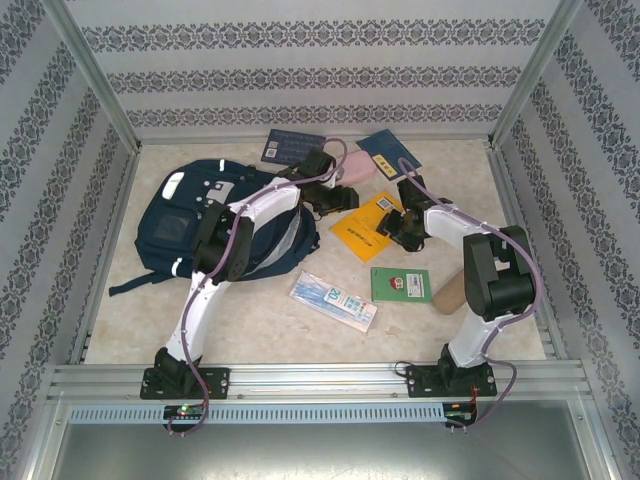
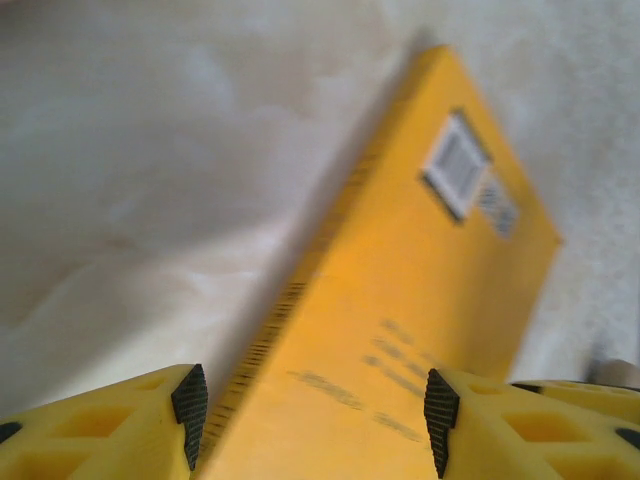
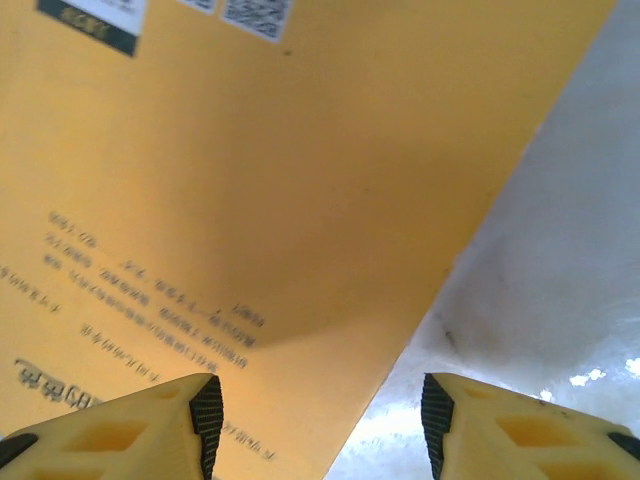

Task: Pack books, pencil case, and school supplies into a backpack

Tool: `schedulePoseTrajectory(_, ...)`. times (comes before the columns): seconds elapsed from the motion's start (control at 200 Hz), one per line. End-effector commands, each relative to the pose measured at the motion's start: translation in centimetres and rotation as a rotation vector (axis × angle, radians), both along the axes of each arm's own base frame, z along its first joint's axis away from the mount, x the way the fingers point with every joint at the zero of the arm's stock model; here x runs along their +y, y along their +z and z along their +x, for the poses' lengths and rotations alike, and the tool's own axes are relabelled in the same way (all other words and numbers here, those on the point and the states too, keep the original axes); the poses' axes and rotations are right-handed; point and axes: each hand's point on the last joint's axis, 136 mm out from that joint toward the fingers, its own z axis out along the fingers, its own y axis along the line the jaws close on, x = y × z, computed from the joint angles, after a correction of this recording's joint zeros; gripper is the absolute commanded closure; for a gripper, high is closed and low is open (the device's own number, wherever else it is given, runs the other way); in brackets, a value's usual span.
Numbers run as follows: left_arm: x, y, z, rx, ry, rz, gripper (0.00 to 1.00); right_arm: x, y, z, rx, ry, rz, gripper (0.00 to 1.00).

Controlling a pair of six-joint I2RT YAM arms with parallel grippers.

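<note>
The yellow-orange book (image 1: 368, 228) lies on the table between both grippers. My left gripper (image 2: 315, 410) is open just over the book (image 2: 400, 330), its pads on either side of the cover; this gripper (image 1: 335, 205) is at the book's far left corner. My right gripper (image 3: 318, 420) is open above the book's edge (image 3: 250, 200), one finger over the cover and the other over bare table; it (image 1: 395, 232) is at the book's right side. The navy backpack (image 1: 190, 225) lies at the left under my left arm. The pink pencil case (image 1: 354, 172) is partly hidden behind the left wrist. The pale blue-white packet (image 1: 333, 300) and the small green book (image 1: 400, 284) lie near the front.
Two dark blue books (image 1: 285, 145) (image 1: 388, 150) lie near the back wall. A tan roll-shaped object (image 1: 450, 292) rests beside the right arm. Patterned walls and metal posts enclose the table, and a metal rail (image 1: 320, 380) runs along the front.
</note>
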Motion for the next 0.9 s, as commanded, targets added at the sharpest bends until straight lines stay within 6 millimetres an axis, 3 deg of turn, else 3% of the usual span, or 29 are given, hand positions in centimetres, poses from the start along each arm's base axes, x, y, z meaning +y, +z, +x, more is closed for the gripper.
schedulePoseTrajectory(0.0,0.2,0.3,0.3,-0.025,-0.018,0.033,0.38,0.3,-0.9,0.4,0.003,-0.039,0.028,0.43)
schedulePoseTrajectory(0.14,0.1,-1.5,0.0,0.02,-0.032,0.049,0.39,0.7,-1.4,0.9,0.002,-0.043,0.051,0.44)
schedulePoseTrajectory(0.28,-0.5,-2.4,-1.9,0.077,-0.069,0.019,0.41,0.9,-2.1,1.2,0.02,-0.029,0.057,0.44)
schedulePoseTrajectory(0.744,-3.5,0.3,-12.0,0.18,-0.128,-0.105,0.47,1.5,-0.9,3.4,-0.012,0.094,0.108,0.44)
schedulePoseTrajectory(0.894,-2.5,0.3,-12.3,0.156,-0.088,-0.042,0.45,0.8,-1.1,2.4,0.012,0.113,0.064,0.44)
